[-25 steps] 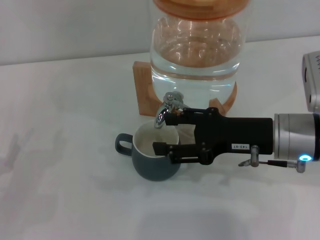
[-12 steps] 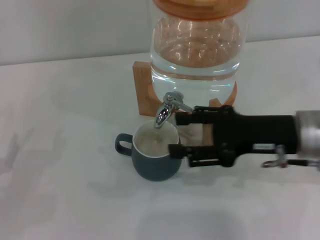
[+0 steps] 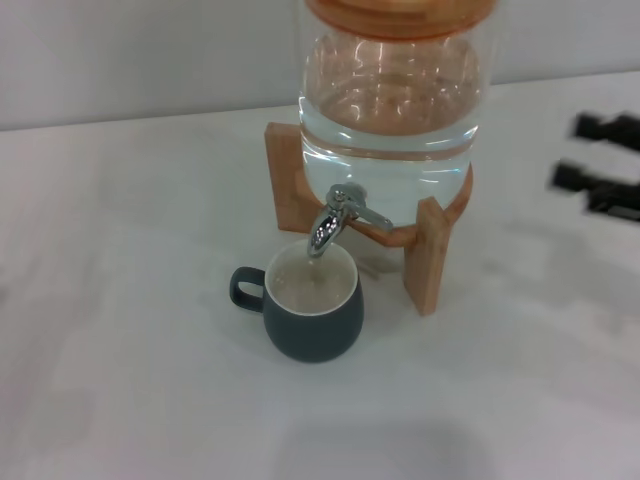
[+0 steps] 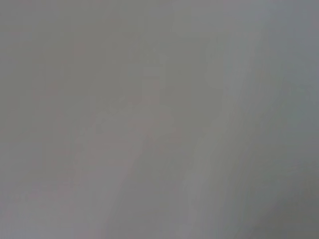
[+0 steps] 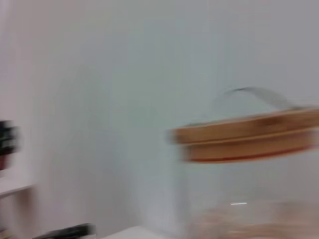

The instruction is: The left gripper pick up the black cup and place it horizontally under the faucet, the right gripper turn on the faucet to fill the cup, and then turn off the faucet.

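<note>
Nearest to us in the head view, the black cup (image 3: pixel 311 308) stands upright on the white table (image 3: pixel 130 350), its cream inside facing up and its loop handle pointing toward our left side. Nothing holds it. We see a pale, wet-looking surface inside, though we cannot tell how full it is.

Directly above the cup's far rim hangs the faucet (image 3: pixel 335 217), its chrome spout angled down over the opening and its lever sticking out toward our right. We cannot make out whether any water is running from it.

The faucet is fitted low on the glass jar (image 3: pixel 392 110), which holds clear water and sits in a wooden stand (image 3: pixel 428 255); one leg of the stand comes down just beside the cup on our right, and another stands behind the cup to our left. An orange-brown wooden lid (image 3: pixel 400 14) caps the jar, and the right wrist view shows that same lid (image 5: pixel 249 137) blurred against a pale wall.

Out at the far right edge, well apart from cup and faucet, we see our right gripper (image 3: pixel 598 165) as two blurred black fingers with a clear gap between them, spread apart and holding nothing.

Our left gripper appears nowhere; its wrist view gives only a plain grey blur
</note>
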You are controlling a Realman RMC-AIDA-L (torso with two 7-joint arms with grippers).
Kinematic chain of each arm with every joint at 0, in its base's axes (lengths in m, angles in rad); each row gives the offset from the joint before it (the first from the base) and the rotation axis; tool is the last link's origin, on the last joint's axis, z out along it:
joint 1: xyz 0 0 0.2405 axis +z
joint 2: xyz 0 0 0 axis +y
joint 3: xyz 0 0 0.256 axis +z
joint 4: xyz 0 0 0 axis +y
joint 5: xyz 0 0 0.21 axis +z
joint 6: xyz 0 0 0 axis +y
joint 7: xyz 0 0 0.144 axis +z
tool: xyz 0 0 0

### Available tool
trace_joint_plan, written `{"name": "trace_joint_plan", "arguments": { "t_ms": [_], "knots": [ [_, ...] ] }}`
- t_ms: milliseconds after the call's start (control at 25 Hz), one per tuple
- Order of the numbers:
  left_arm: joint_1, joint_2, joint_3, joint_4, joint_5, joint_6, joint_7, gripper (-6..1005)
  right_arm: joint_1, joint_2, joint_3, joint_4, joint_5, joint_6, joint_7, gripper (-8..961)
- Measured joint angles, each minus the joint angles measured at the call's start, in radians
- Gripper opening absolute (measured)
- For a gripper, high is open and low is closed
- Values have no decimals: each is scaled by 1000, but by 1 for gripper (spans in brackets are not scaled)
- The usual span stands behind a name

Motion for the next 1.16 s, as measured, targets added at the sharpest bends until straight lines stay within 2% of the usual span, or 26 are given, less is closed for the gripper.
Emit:
{"name": "trace_joint_plan", "arguments": {
  "t_ms": [240,320,360,440,600,1160],
  "knots": [
    [2,5,0,-15,-47,23,-2,650,71,-2,225,387,36,1,-287,791],
    [2,5,0,-22,-59,26,-2,650,99,-2,307,557,46,1,-462,791],
    [1,4,0,-23,-61,26,-2,650,99,-2,307,557,46,1,-462,791],
    [1,4,-1,-24,-72,27,-2,650,113,-2,340,678,80,-1,-580,791],
    [0,2,-1,-24,-81,27,-2,649,122,-2,352,811,140,-5,-730,791],
    [5,-7,5,-14,-81,32,2,649,119,-2,376,895,173,2,-825,791]
  ]
}}
